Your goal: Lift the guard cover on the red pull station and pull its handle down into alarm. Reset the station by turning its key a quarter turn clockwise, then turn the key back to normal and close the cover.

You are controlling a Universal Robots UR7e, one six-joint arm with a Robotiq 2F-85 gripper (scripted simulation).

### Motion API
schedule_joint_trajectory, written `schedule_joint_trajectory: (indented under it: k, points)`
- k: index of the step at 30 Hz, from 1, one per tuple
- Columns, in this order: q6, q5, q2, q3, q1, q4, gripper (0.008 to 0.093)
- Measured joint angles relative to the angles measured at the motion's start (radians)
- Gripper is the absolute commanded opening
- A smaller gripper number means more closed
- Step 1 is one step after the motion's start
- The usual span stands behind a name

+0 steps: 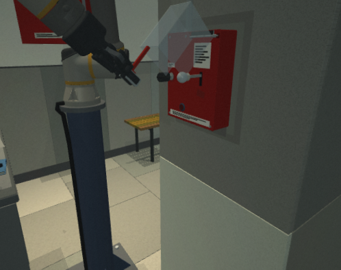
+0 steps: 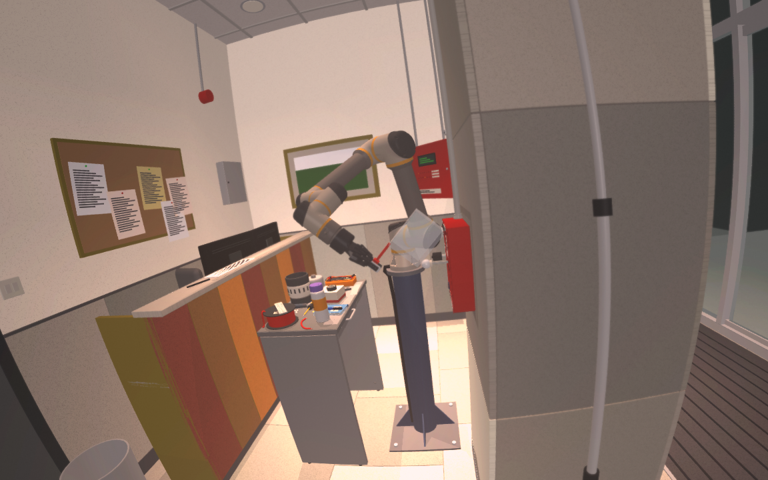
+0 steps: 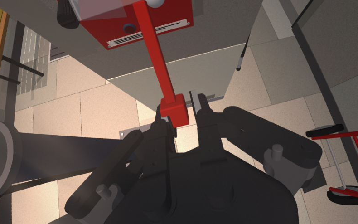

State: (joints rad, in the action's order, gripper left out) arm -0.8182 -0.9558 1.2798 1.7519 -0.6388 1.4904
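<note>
The red pull station [image 1: 204, 77] is mounted on the grey pillar. Its clear guard cover [image 1: 173, 41] is swung up and outward on its top hinge, with a red tab [image 1: 140, 59] sticking out from its free edge. My gripper [image 1: 132, 76] is to the left of the station, partly open at the block at the end of the red tab [image 3: 174, 110], and the wrist camera shows the fingers on either side of it. The white-knobbed handle [image 1: 184, 77] sits at the middle of the station face. A black key knob [image 1: 163, 76] sticks out at the left side.
The robot's dark blue pedestal [image 1: 88, 185] stands left of the pillar. A small slatted bench [image 1: 142, 121] sits behind it against the wall. A grey cabinet [image 2: 315, 352] with tools on top stands beside a striped counter [image 2: 208, 334]. A red hand truck [image 3: 347, 161] is on the floor.
</note>
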Motion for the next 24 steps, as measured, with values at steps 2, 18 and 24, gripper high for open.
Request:
schedule_joint_trajectory:
  k: [2,18,24]
  points:
    - [0.011,-0.010,0.009,-0.003,0.002,0.004,0.0080]
    - [0.096,-0.095,0.076,-0.034,0.027,0.030,0.0080]
    - [0.126,-0.128,0.098,-0.047,0.040,0.037,0.0080]
